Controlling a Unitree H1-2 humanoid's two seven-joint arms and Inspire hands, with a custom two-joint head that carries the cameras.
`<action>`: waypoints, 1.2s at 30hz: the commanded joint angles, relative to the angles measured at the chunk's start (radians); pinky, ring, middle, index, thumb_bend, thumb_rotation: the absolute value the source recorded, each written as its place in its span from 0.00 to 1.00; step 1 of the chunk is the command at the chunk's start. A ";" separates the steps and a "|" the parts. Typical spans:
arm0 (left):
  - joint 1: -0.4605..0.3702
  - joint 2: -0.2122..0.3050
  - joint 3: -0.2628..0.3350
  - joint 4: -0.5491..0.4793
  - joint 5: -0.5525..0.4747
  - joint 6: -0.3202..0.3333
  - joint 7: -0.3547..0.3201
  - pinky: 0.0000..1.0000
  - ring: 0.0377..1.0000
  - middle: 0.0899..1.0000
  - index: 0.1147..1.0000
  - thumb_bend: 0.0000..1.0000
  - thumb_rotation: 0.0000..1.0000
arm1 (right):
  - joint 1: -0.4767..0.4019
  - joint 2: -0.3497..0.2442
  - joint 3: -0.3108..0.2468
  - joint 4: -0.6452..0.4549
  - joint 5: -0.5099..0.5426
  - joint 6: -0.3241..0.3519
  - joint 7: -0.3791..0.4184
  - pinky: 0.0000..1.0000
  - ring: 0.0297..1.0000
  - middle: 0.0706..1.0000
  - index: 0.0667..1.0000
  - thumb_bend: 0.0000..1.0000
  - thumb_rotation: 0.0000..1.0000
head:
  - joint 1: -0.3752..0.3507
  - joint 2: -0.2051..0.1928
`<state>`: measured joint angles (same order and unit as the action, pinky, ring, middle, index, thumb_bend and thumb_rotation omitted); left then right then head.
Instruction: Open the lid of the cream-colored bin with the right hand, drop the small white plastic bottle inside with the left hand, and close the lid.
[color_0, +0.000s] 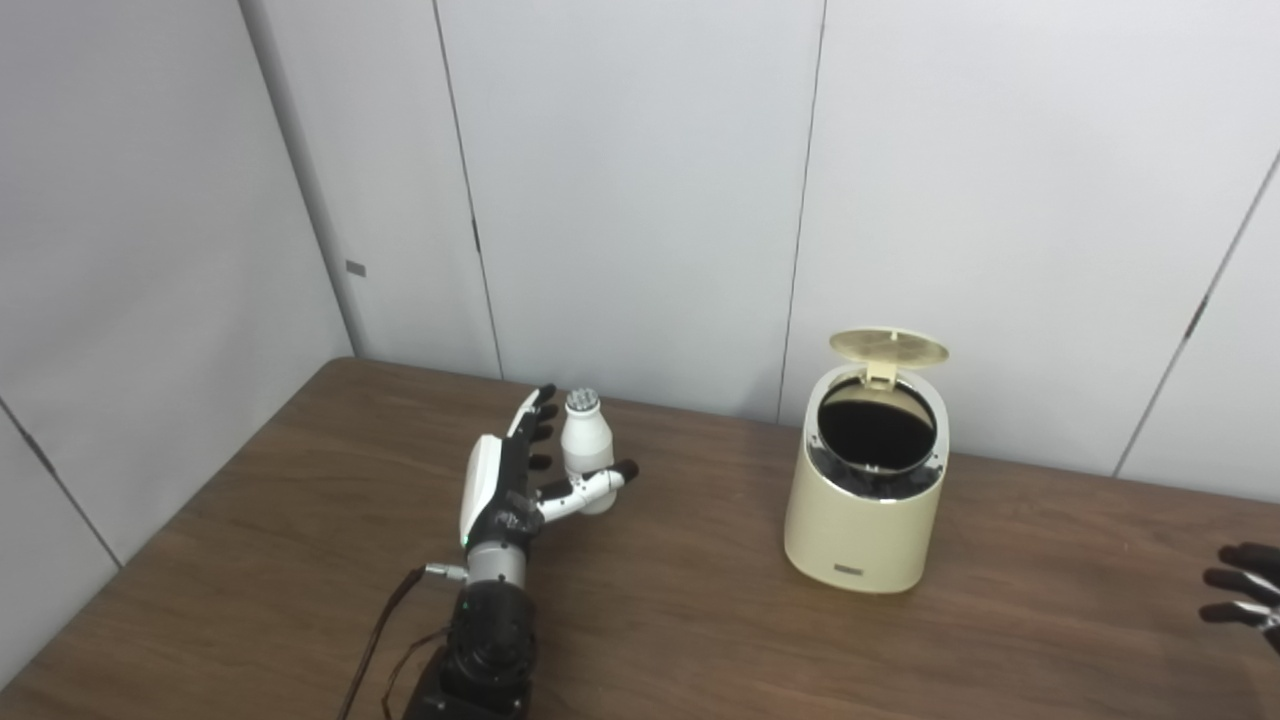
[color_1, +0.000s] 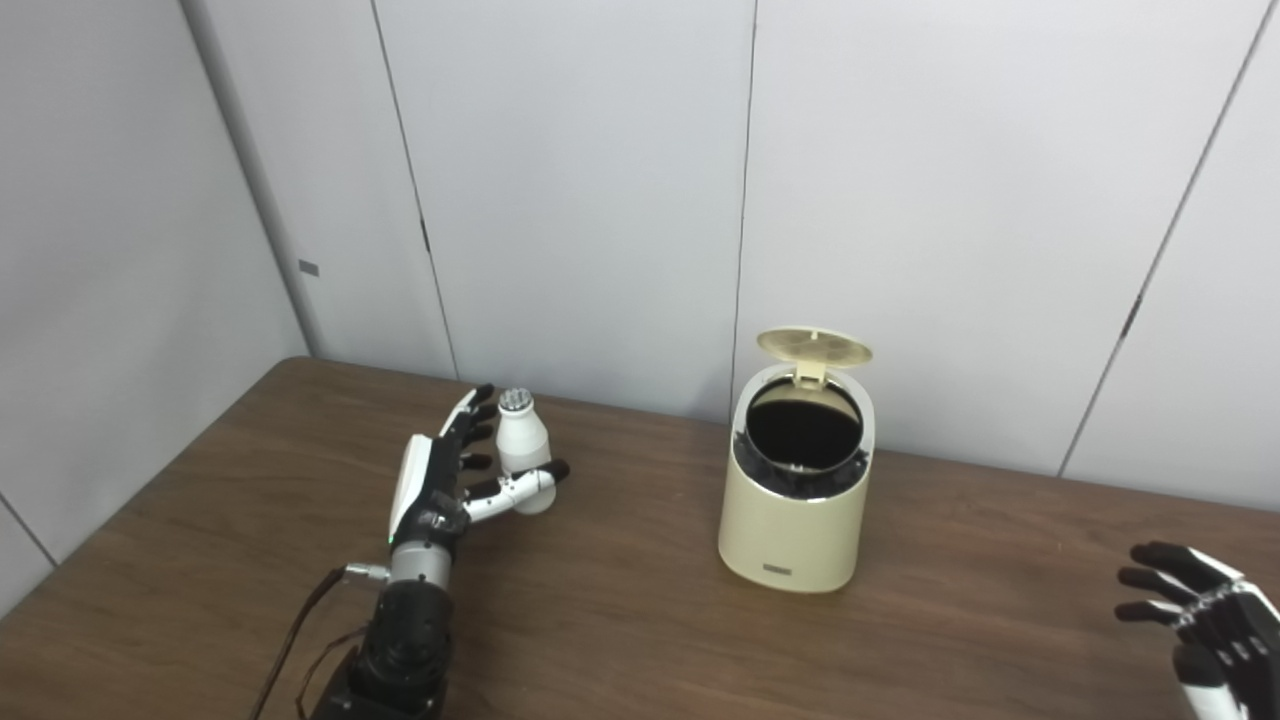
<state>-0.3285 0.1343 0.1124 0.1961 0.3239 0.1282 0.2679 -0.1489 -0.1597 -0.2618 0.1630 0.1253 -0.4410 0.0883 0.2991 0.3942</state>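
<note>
The cream-colored bin (color_0: 865, 530) stands on the table right of centre with its lid (color_0: 889, 347) tipped up and its dark inside showing. The small white plastic bottle (color_0: 586, 447) stands upright on the table to the left of the bin. My left hand (color_0: 515, 470) is open right beside the bottle, fingers stretched behind it and thumb in front of its base, not closed around it. My right hand (color_1: 1205, 610) is open and empty, low at the right edge, well away from the bin.
The brown wooden table (color_0: 700, 620) runs back to grey wall panels. A cable (color_0: 375, 630) hangs along my left forearm.
</note>
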 joint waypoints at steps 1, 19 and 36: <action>-0.056 0.022 -0.006 -0.007 0.008 -0.030 0.013 0.72 0.83 0.85 0.91 1.00 0.31 | 0.049 0.012 0.004 0.012 0.007 -0.027 0.000 0.48 0.63 0.66 0.62 1.00 0.74 | -0.004 0.000; -0.117 -0.003 0.015 0.105 -0.046 -0.110 0.084 0.54 0.61 0.59 0.61 0.95 0.04 | 0.065 0.016 0.017 -0.006 0.003 -0.028 -0.020 0.48 0.62 0.65 0.62 1.00 0.72 | -0.023 0.001; -0.129 -0.004 -0.002 0.137 -0.035 -0.171 0.148 0.31 0.40 0.42 0.44 0.50 0.00 | 0.064 0.021 0.019 -0.008 0.016 -0.027 -0.007 0.49 0.63 0.67 0.63 1.00 0.70 | -0.031 -0.001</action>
<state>-0.4136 0.1089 0.1121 0.3493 0.2793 -0.0092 0.4091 -0.1285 -0.1591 -0.2478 0.1371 0.1308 -0.4410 0.0784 0.2669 0.3927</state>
